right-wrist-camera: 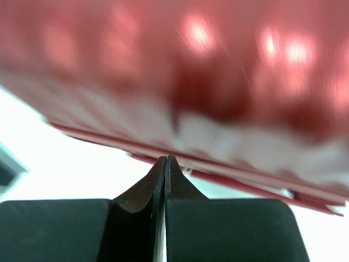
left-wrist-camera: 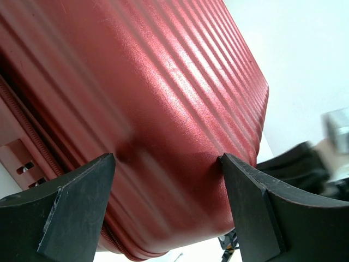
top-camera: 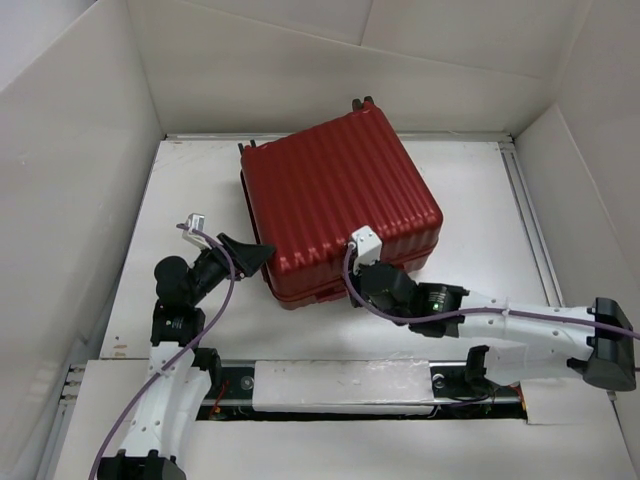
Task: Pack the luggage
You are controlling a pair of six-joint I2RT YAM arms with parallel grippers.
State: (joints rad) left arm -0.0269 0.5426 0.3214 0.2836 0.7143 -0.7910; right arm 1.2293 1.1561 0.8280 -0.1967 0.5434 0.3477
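Right wrist blurred, luggage cut off, fingers pressed together

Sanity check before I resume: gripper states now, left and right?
Left gripper: open, fingers wide at a corner of the luggage.
Right gripper: shut, empty, tips by the luggage's lower edge.

White panels wall in a pale table; even, soft light; metal rail at right.
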